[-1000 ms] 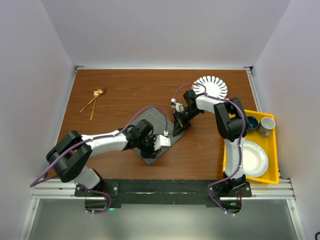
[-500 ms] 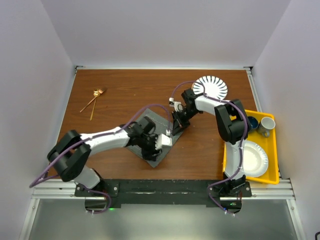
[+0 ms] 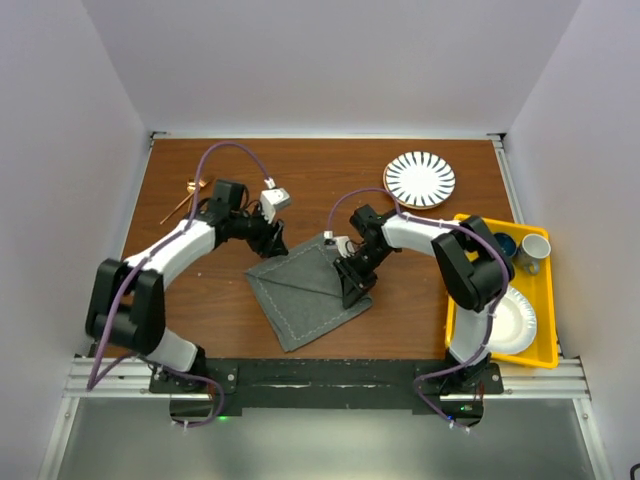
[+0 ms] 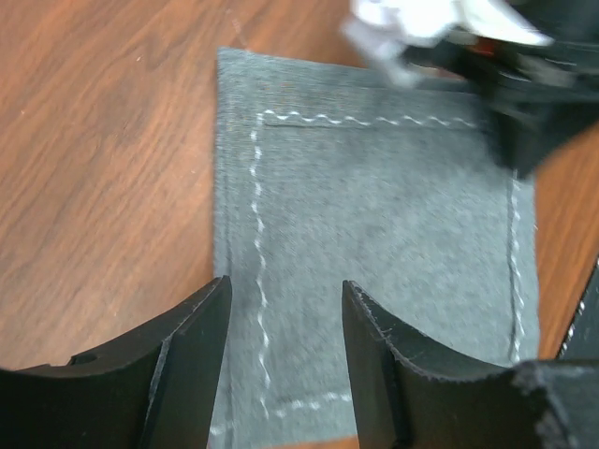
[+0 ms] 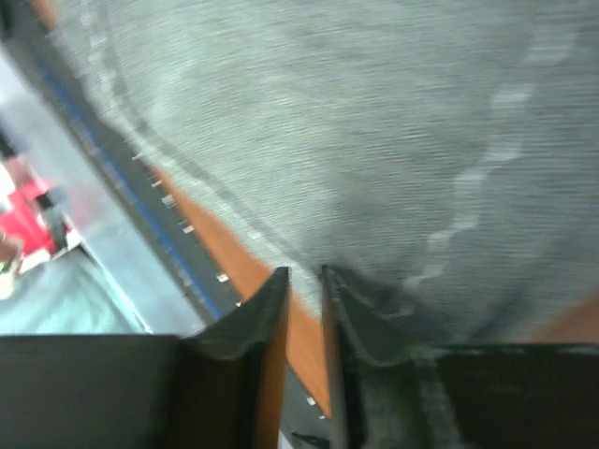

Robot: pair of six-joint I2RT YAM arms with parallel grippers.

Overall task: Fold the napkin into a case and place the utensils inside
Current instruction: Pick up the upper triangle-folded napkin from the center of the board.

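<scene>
Napkin (image 3: 305,290) flat on bench (image 3: 400,315). Left gripper (image 4: 284,283) over its edge, jaws spread, empty. Right gripper (image 5: 304,273) low at opposite edge, jaws slightly parted, nothing pinched.

Left gripper (image 4: 284,301) wide, right gripper (image 5: 304,278) barely ajar.

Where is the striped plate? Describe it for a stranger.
On the wooden table, look to the far right corner, beyond the yellow tray. The striped plate lies on bare wood; dark stripes radiate across it, while the paper plate in the tray is plain white.
</scene>
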